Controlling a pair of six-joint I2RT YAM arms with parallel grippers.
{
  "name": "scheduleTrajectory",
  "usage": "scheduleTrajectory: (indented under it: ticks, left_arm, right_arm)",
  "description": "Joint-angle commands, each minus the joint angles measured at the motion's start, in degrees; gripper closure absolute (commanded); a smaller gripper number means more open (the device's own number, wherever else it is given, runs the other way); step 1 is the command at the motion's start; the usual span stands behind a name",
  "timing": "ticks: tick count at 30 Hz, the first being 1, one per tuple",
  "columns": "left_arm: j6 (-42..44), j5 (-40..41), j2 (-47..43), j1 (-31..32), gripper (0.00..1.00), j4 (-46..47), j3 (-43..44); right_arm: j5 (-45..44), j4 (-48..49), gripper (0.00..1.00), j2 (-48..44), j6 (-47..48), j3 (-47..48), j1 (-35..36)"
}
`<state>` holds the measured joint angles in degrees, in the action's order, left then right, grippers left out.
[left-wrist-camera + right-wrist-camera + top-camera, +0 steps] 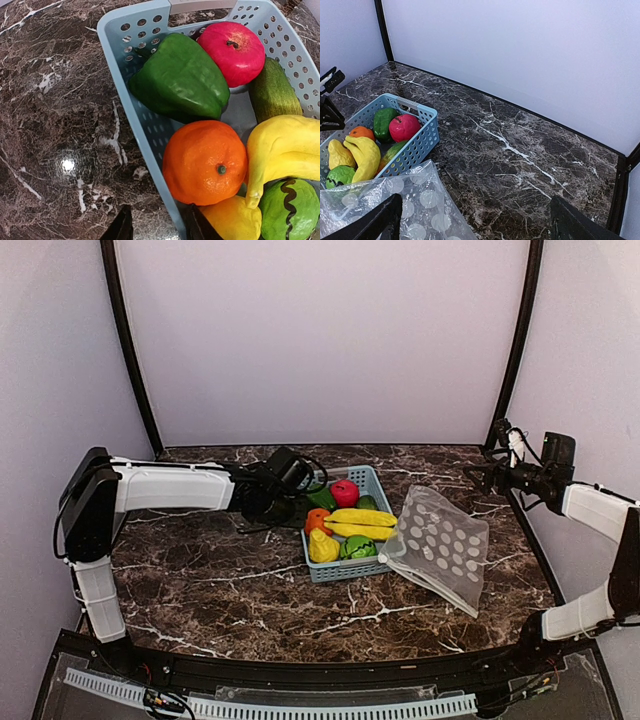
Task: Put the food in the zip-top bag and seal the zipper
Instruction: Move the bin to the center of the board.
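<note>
1. Food sits all together in the light-blue basket (pixel 345 568) at mid-table; the banana bunch (pixel 360 523) lies across the middle, with the red apple (pixel 344 492) and green pepper (pixel 322 498) at the far end; the orange (pixel 317 519) and yellow pear (pixel 322 547) line the left wall; a round green piece (pixel 358 547) sits at the near end, and a dark green one (pixel 272 92) beside the apple.
2. The zip-top bag (pixel 440 550) lies just right of the basket, its left edge against the basket's side; nothing shows inside it; a thicker strip along its near edge may be the zipper (pixel 432 589); sealed or not, I cannot tell.
3. The left gripper (pixel 160 230) hovers at the basket's left wall near the orange; its fingers are parted, one outside the wall and one inside it, gripping nothing.
4. The right gripper (pixel 472 227) hangs at the table's far right, well apart from the bag; its fingers are spread wide and empty.
</note>
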<state>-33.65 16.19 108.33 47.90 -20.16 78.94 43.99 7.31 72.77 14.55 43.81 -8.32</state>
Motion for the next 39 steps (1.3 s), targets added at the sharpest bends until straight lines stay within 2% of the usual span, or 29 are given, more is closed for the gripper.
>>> scheduleTrajectory:
  ticks: [1, 5, 12, 16, 24, 30, 34, 36, 39]
  left_arm:
    - [0.09, 1.97, 1.17, 0.22, 0.68, -2.96, 2.60]
    - [0.20, 3.40, 2.16, -0.09, 0.78, -4.94, 3.79]
    - [-0.19, 5.17, 1.06, -2.39, 0.88, -5.81, 1.46]
    - [-0.87, 5.38, -1.79, -5.01, 0.95, -4.80, -2.60]
    - [0.48, 7.72, -10.20, -12.52, 0.99, -3.89, -12.25]
    - [3.78, 9.10, -15.35, -18.31, 0.99, -2.94, -18.42]
    - [6.44, 10.82, -16.81, -20.82, 0.99, -3.74, -18.50]
    - [7.89, 11.47, -16.75, -21.09, 0.93, -3.85, -17.47]
    - [10.70, 10.74, -16.59, -21.35, 0.83, -3.56, -15.80]
  right_arm:
    - [1.23, 1.18, 0.01, 0.17, 0.40, -0.29, -0.41]
    - [1.66, 0.86, 0.01, 0.07, 0.82, -0.22, -0.41]
    - [1.89, 0.36, 0.01, -0.03, 1.18, -0.05, -0.38]
    - [2.23, 0.25, 0.01, 0.07, 1.22, -0.04, -0.39]
    - [3.12, -1.07, 0.01, 0.96, 1.58, 0.75, -0.42]
    - [6.70, -5.03, 0.06, 0.53, 5.81, 1.99, -0.38]
    - [6.35, -10.98, 0.12, 0.67, 7.84, 4.88, -0.18]
    - [5.34, -17.18, 0.16, 0.70, 10.49, 7.52, 1.13]
    - [-0.08, -29.37, 0.21, -1.19, 19.63, 8.70, 5.91]
